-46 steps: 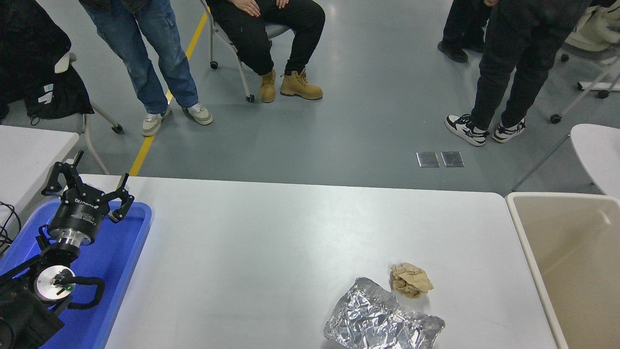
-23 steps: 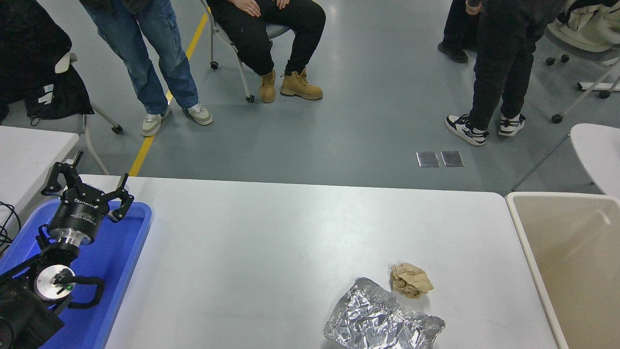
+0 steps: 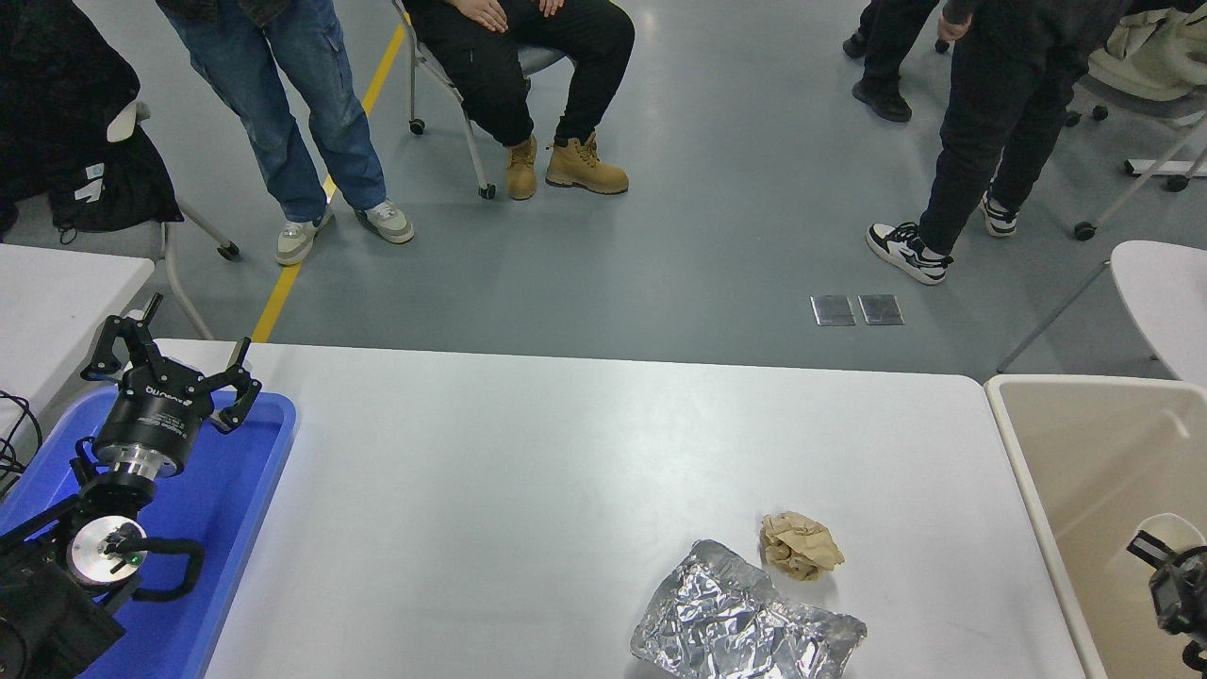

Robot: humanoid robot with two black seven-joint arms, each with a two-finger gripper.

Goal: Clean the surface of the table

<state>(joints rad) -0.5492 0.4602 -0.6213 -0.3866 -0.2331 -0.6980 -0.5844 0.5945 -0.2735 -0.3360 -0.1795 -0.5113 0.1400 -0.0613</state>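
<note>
While two scraps lie near the table surface front edge, nothing looks cleaned | crumpled foil, brown paper ball remain | left gripper open over blue tray | right gripper at right edge, state unclear

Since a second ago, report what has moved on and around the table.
The right gripper has come into view at the right edge, over the beige bin; whether it is open is unclear. The left gripper stays parked, open, over the blue tray. The foil sheet and crumpled brown paper lie unmoved on the table surface.
</note>
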